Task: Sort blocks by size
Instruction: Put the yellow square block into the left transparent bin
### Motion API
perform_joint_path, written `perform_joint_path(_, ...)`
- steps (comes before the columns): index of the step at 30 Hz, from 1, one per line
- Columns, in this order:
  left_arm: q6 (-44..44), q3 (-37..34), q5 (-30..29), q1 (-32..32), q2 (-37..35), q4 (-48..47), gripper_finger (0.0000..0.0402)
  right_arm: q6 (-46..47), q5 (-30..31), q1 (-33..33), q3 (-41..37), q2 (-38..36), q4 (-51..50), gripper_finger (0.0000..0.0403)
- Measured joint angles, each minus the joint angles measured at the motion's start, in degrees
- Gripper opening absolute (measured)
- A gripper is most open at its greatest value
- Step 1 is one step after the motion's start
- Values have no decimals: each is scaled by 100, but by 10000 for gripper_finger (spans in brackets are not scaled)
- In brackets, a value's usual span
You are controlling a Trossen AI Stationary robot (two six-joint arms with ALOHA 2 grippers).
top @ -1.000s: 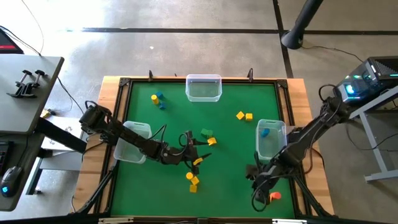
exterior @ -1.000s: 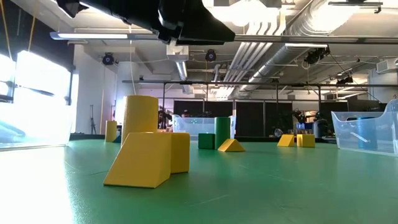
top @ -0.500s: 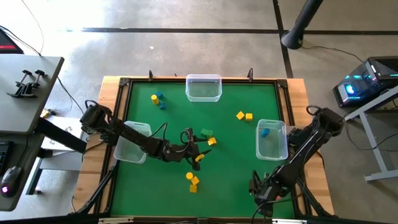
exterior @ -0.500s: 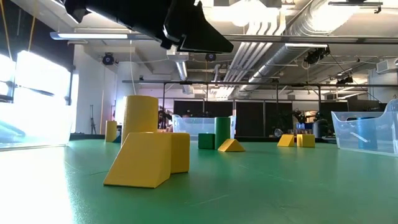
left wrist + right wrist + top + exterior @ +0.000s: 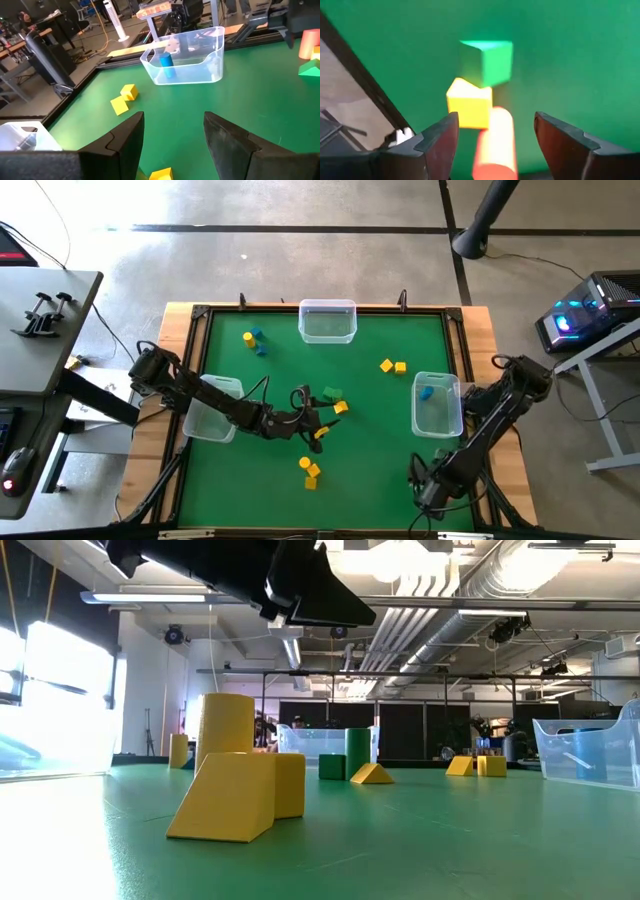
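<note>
My right gripper (image 5: 427, 489) (image 5: 496, 120) stands open at the table's near right corner and points down. Its fingers flank an orange cylinder block (image 5: 494, 145) without touching it. A yellow cube (image 5: 469, 107) and a green wedge (image 5: 488, 62) rest on the mat just beyond the cylinder. My left gripper (image 5: 318, 423) (image 5: 174, 120) hangs open above the table's middle, nearly level, and shows dark at the top of the low view (image 5: 310, 590). A small yellow block (image 5: 160, 174) shows below the gap between its fingers. Three yellow blocks (image 5: 309, 470) sit nearer the front edge.
Three clear bins stand on the green mat: one at the far edge (image 5: 327, 320), one at the left (image 5: 212, 408), and one at the right (image 5: 437, 402) with a blue block (image 5: 426, 392) inside. Loose blocks lie at far left (image 5: 251, 340), centre (image 5: 334, 400) and right of centre (image 5: 393, 366).
My right gripper has come down toward the table's near right corner and tipped over until it points down. It now covers the orange block in the high view.
</note>
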Motion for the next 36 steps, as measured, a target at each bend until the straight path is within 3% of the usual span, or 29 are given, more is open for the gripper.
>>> perform_joint_path(10,-110,0,15,0,-2,-83,190,-17,436,187,0,6,174,255)
perform_joint_path(28,-62,0,52,0,-2,-85,190,-144,50,292,17,855,374,251)
perform_joint_path(32,-62,0,53,0,-2,-81,190,-126,80,260,15,844,373,217)
perform_joint_path(36,-62,0,52,0,-2,-81,190,-150,-91,157,4,819,362,146)
